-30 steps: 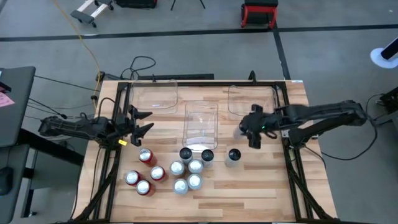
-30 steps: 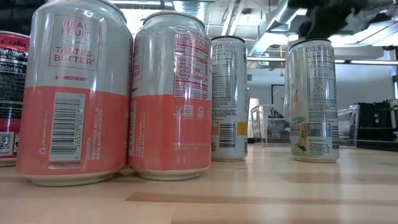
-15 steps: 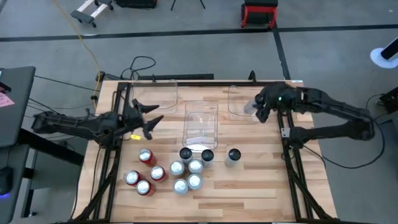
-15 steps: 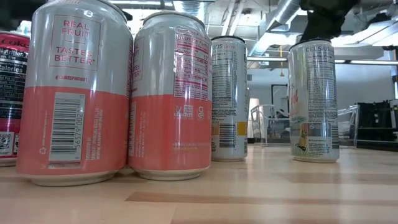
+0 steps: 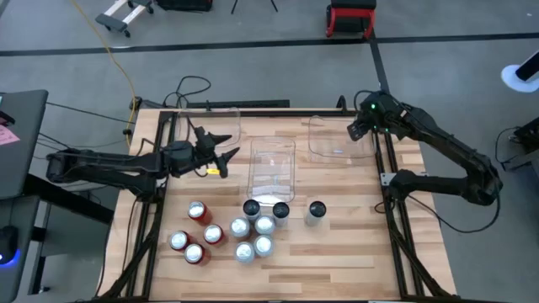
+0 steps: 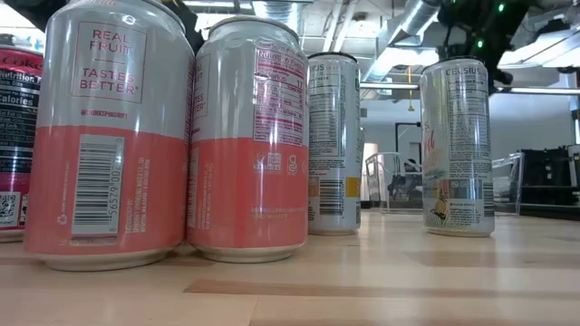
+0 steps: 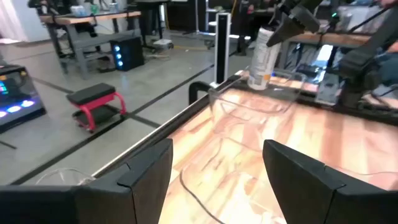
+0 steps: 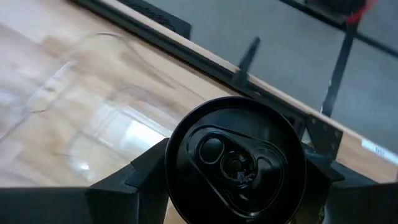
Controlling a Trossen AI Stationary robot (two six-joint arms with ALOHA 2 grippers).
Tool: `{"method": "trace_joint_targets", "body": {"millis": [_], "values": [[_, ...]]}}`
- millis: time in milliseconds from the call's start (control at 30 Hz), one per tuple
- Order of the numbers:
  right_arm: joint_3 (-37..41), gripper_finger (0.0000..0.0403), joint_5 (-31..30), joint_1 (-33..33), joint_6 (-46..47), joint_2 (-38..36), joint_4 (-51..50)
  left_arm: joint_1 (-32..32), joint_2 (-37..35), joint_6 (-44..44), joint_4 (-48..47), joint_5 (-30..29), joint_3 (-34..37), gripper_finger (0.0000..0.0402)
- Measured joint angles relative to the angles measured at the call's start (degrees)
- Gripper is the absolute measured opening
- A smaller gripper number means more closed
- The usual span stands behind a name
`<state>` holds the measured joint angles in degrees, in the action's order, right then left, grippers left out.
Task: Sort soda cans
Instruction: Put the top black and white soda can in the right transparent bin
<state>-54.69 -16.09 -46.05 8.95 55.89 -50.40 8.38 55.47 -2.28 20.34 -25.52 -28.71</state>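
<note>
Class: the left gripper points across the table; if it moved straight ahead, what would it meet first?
Probably the clear bin just ahead of the open left gripper; depth is uncertain.

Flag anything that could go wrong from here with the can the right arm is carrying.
1. The right gripper holds a can above the right bin, near its far rim; released there, it may clip the rim and tip.
2. The left gripper, open, hangs beside the middle bin; a sideways move could shove it.

soda cans (image 5: 240,231) clustered front-centre, 3 clear bins (image 5: 273,164) behind
</note>
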Motion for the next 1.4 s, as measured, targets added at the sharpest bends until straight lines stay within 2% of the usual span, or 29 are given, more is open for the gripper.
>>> {"method": "trace_joint_targets", "body": {"millis": [100,200,633,833,1167,1400], "values": [[2.8,0.0252,3.8,-3.9,0.0,-0.1,3.9,0.7,1.3,0.7,0.1,0.1,-0.9,0.0247],[5.2,0.0252,4.5,-5.9,-0.3,-0.1,5.9,1.1,1.6,1.5,0.1,1.6,-1.3,0.0247],[11.5,0.0257,4.3,-5.7,0.7,0.9,11.8,1.1,1.5,2.2,-0.1,2.0,-1.3,0.0247],[11.6,0.0293,4.3,-5.7,-0.2,0.8,11.8,1.1,1.5,1.5,-0.4,2.0,-1.3,0.0247],[11.4,0.0392,4.0,-5.7,0.9,0.7,12.1,1.1,1.5,0.6,-0.4,2.8,-1.3,0.0247],[9.5,0.0381,3.6,-5.5,3.1,-1.0,11.8,1.1,1.5,0.5,-0.4,2.8,-1.3,0.0247]]}}
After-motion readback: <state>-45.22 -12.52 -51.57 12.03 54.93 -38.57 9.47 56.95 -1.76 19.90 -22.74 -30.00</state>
